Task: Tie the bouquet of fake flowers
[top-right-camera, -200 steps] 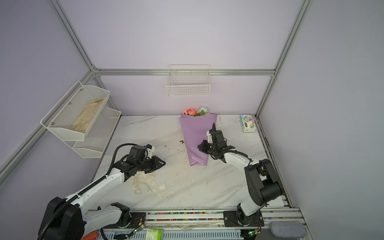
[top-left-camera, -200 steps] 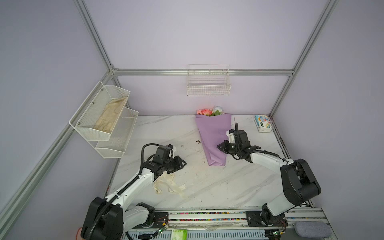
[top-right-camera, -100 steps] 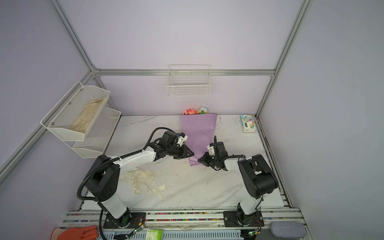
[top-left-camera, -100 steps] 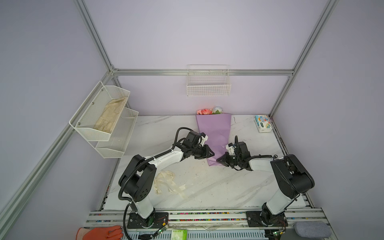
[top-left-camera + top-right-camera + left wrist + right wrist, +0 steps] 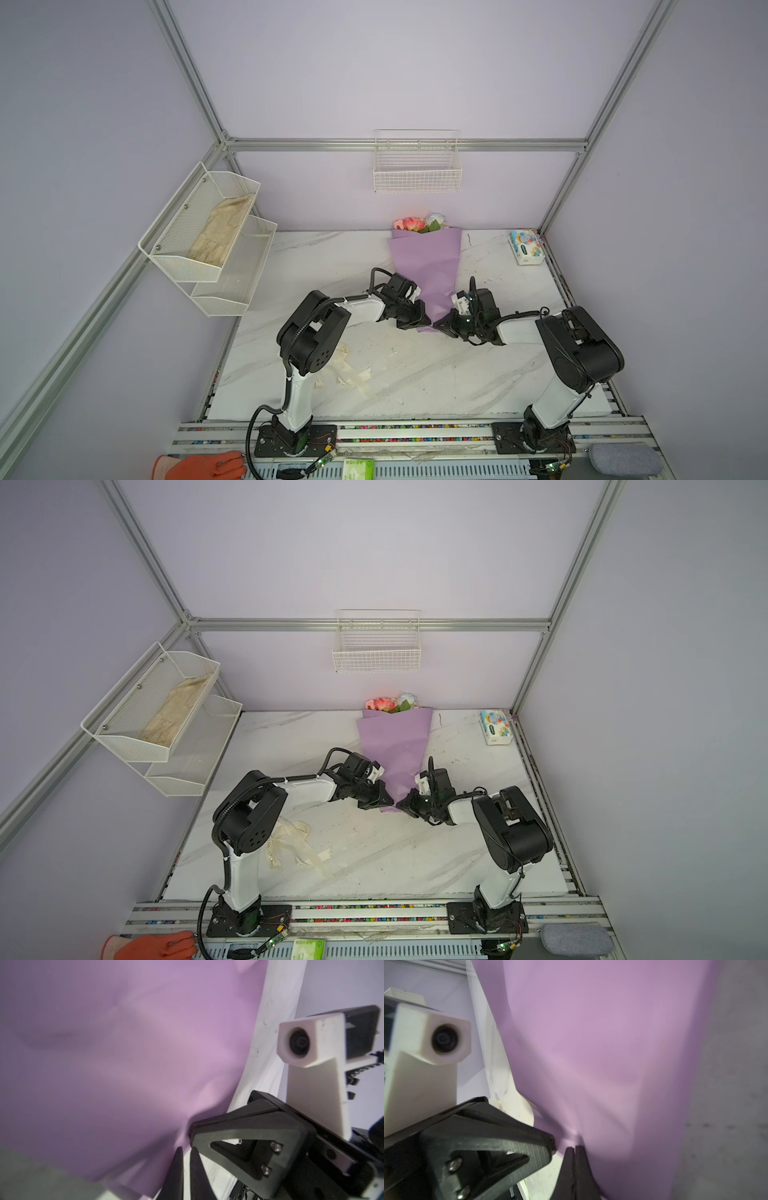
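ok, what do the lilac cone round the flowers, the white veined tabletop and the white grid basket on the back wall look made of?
The lilac cone: probably matte paper; soft creases, no gloss. The white tabletop: marble or marble-look laminate, grey veins; cannot tell which. The white basket: coated metal wire, seemingly; thin open grid.

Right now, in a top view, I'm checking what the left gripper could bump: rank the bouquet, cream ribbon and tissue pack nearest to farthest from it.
From the left gripper:
1. bouquet, its narrow end right beside the gripper.
2. cream ribbon, lying toward the front left.
3. tissue pack, in the back right corner.
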`<action>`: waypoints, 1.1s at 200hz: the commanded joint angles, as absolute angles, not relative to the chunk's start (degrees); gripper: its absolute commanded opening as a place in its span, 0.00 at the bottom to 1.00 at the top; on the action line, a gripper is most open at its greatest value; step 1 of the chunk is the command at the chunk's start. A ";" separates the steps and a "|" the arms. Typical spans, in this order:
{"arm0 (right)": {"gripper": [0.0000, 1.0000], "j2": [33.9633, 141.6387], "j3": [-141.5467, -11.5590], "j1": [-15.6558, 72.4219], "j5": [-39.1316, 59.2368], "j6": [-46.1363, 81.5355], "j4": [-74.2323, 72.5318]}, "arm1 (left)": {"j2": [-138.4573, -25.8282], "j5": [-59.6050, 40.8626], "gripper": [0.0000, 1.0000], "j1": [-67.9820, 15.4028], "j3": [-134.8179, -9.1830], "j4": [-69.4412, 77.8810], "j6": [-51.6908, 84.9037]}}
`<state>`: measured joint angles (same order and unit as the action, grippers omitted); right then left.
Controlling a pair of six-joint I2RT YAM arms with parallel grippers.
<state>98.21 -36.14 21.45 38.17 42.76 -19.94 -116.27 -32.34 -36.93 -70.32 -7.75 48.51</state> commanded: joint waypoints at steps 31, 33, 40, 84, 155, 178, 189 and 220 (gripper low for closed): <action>0.00 96.21 -36.50 21.69 34.17 40.93 -14.03 | -117.51 -29.65 0.05 -36.49 -68.26 -7.39 48.60; 0.00 96.17 -36.61 21.64 33.72 40.69 -13.48 | -117.47 -29.58 0.05 -36.50 -68.00 -7.45 48.60; 0.00 95.90 -37.12 21.73 32.14 39.54 -10.96 | -117.30 -29.18 0.04 -36.42 -67.03 -7.33 48.60; 0.00 93.11 -35.49 21.60 26.96 34.73 -3.99 | -115.89 -31.12 0.03 -35.53 -60.41 -1.73 51.04; 0.00 92.63 -35.85 20.72 22.51 33.55 0.41 | -113.22 -34.27 0.03 -32.87 -53.32 5.50 52.82; 0.00 94.09 -36.39 20.22 22.26 33.72 0.74 | -113.55 -35.54 0.03 -32.87 -53.65 6.33 52.76; 0.00 94.23 -37.48 20.27 23.49 33.58 1.48 | -113.56 -35.77 0.03 -32.87 -53.95 6.34 52.82; 0.00 88.63 -39.97 20.20 26.01 33.89 1.81 | -111.29 -36.36 0.04 -32.87 -55.31 6.72 53.26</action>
<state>92.25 -38.13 21.30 28.71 34.24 -3.44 -113.21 -37.12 -33.36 -55.86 9.10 52.53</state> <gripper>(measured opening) 0.048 0.047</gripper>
